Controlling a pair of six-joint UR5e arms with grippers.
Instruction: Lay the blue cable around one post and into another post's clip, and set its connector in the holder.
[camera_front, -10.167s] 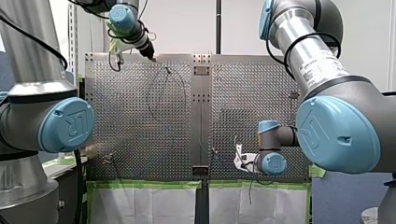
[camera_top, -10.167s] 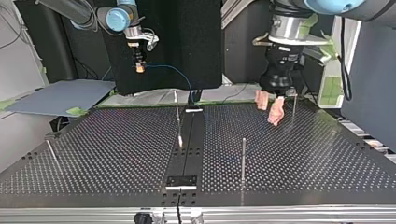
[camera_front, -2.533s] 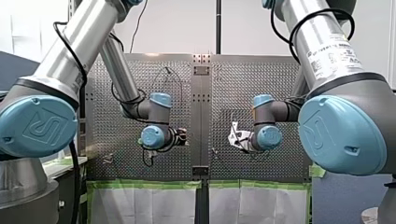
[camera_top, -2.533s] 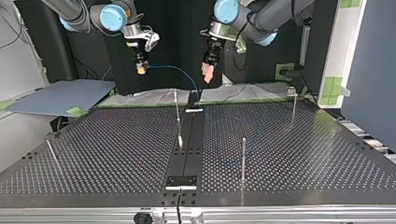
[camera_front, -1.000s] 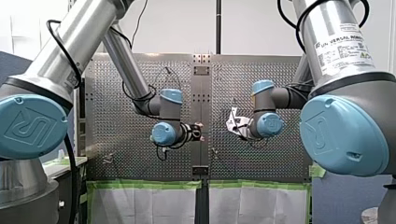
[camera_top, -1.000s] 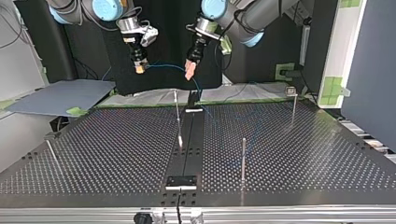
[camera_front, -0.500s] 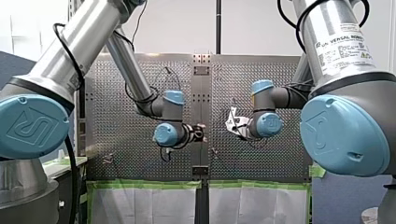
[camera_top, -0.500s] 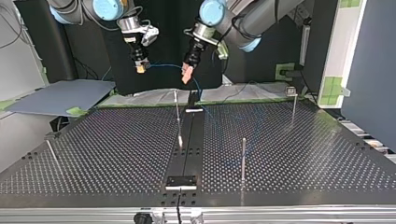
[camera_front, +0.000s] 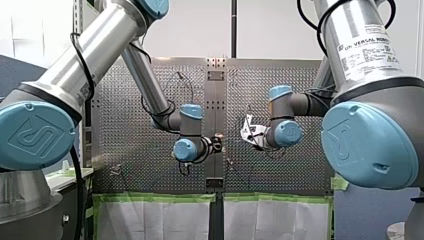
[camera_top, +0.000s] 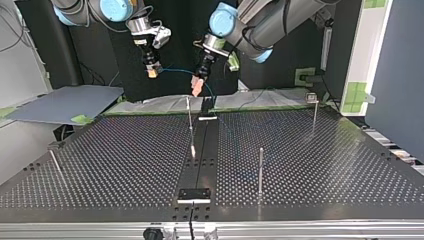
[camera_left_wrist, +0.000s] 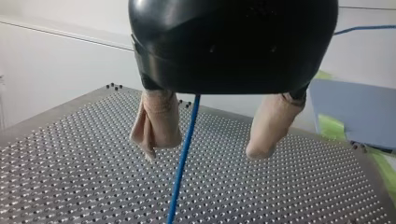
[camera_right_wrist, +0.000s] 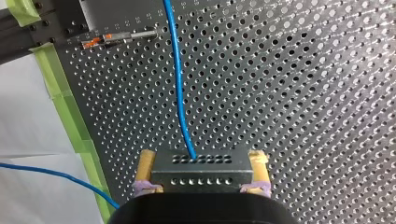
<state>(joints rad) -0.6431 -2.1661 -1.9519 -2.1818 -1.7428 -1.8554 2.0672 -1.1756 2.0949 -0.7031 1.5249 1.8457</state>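
Observation:
My right gripper (camera_right_wrist: 202, 156) is shut with its yellow pads on a black connector block (camera_right_wrist: 201, 171). The blue cable (camera_right_wrist: 177, 84) runs out of that block over the perforated table. In the top view this gripper (camera_top: 151, 71) hangs above the table's far edge, and the cable (camera_top: 176, 70) arcs from it toward my left gripper (camera_top: 196, 89). My left gripper (camera_left_wrist: 205, 149) is open, its beige pads (camera_left_wrist: 156, 123) apart. The cable (camera_left_wrist: 182, 158) passes between them, close to one pad and clear of the other. In the front view both grippers (camera_front: 217, 144) (camera_front: 248, 131) face each other near the centre strip.
Thin metal posts stand on the table: one near the far middle (camera_top: 189, 120), one near the front (camera_top: 260, 170), one at the far right (camera_top: 314, 114), one at the left (camera_top: 54, 162). A black plate (camera_top: 194, 194) sits on the centre strip. Green tape (camera_right_wrist: 70, 116) lines the table's edge.
My left arm has swung toward my right gripper and lower, bringing its open fingers around the cable. My right gripper has risen and moved a little sideways, holding the connector.

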